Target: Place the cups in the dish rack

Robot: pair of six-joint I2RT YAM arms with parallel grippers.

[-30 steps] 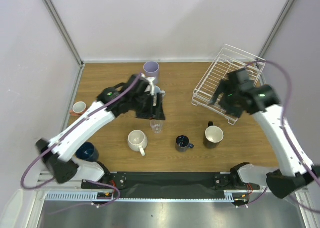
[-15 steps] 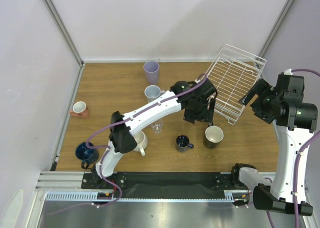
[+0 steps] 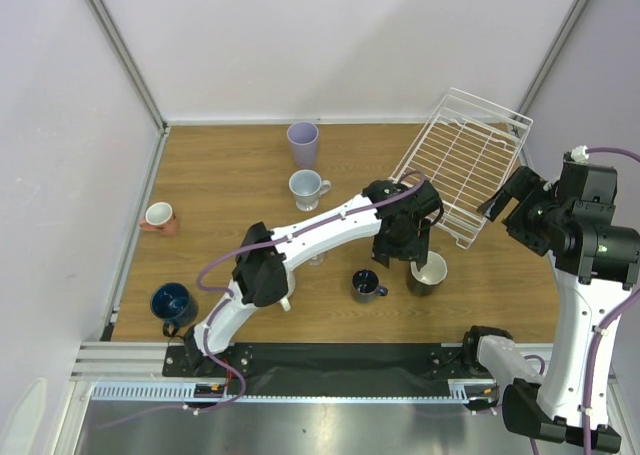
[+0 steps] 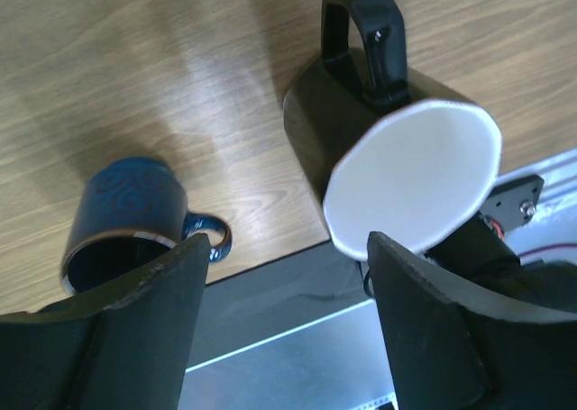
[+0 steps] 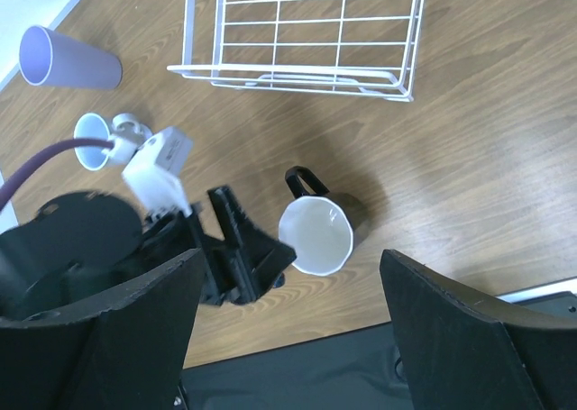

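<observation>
The black mug [image 3: 428,272] with a white inside stands upright near the table's front edge. My left gripper [image 3: 405,243] hangs open just above and left of it, holding nothing. In the left wrist view the black mug [image 4: 397,149] and a small dark blue mug [image 4: 126,225] lie beyond the open left gripper [image 4: 288,243]. The white wire dish rack [image 3: 460,160] sits at the back right with no cups in it. My right gripper [image 3: 500,200] is raised by the rack's right side, open and empty. It looks down on the black mug [image 5: 315,234] and the rack [image 5: 302,31].
A lavender tumbler [image 3: 303,143] and a pale mug [image 3: 307,187] stand at the back centre. A terracotta cup [image 3: 160,217] lies at the left edge, and a navy cup [image 3: 172,303] is at the front left. My left arm hides most of a cream mug [image 3: 285,297].
My left arm has swung from the table's left centre across to the black mug. My right arm has lifted away from the rack toward the right. Both grippers stayed open.
</observation>
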